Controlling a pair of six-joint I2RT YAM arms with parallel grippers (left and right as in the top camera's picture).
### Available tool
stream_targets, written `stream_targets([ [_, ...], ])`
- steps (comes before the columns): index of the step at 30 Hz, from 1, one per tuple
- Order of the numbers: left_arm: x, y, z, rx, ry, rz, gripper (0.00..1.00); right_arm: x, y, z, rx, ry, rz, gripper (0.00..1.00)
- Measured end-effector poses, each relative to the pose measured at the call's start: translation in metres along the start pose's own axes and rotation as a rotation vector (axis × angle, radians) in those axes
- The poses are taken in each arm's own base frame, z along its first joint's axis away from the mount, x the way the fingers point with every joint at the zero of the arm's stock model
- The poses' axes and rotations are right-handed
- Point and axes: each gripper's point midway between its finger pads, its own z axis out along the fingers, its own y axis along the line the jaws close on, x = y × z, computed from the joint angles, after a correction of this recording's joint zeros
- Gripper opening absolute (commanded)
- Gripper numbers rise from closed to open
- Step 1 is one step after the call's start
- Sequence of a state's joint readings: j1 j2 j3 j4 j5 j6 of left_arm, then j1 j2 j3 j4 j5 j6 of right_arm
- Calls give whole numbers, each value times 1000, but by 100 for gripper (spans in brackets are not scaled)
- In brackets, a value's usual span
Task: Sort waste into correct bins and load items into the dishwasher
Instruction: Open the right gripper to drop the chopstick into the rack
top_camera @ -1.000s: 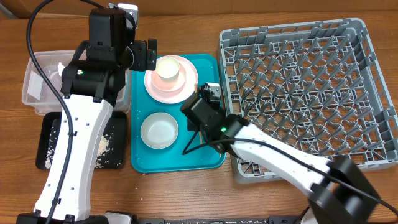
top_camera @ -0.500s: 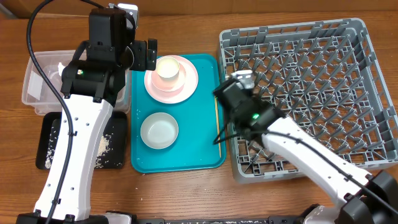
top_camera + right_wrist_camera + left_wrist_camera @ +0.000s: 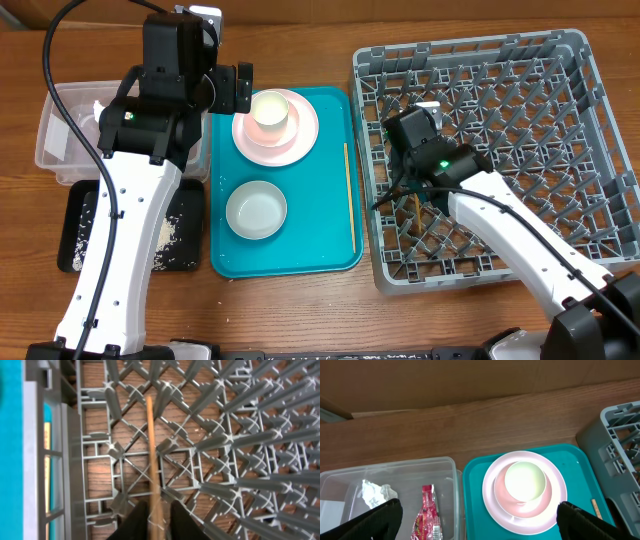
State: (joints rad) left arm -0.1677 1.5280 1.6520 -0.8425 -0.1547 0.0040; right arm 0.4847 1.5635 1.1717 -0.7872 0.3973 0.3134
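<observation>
My right gripper [image 3: 408, 192] [image 3: 157, 519] is opening around a thin wooden chopstick [image 3: 151, 450] over the front left of the grey dish rack [image 3: 600, 130] [image 3: 70, 460]. The second chopstick [image 3: 348, 195] lies on the teal tray. My left gripper [image 3: 236, 90] [image 3: 480, 527] is open and empty, above the gap between the clear tub [image 3: 55, 150] [image 3: 395, 466] and the pink plate [image 3: 302, 140] [image 3: 490, 505]. A small cup [image 3: 270, 112] [image 3: 524, 481] stands on the plate. A white bowl [image 3: 256, 210] sits in front of it. A tissue wad [image 3: 375, 494] and a red wrapper [image 3: 427, 515] lie in the tub.
The teal tray [image 3: 320, 250] lies between the bins and the rack. The black tray [image 3: 72, 245] at the front left holds loose rice grains [image 3: 170, 235]. My left arm stretches over both bins. The table is bare wood at the back.
My right gripper has moved right from the teal tray to above the rack, with one chopstick in it. The other chopstick now shows on the tray. The left arm has not moved.
</observation>
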Motion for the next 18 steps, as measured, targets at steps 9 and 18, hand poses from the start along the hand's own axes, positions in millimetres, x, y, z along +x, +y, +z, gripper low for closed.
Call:
stream_targets([
  [9, 0, 0, 0, 0, 0, 0, 100, 4, 9, 0, -63, 27, -1, 55],
  [18, 0, 0, 0, 0, 0, 0, 100, 8, 72, -15, -428, 88, 15, 100],
])
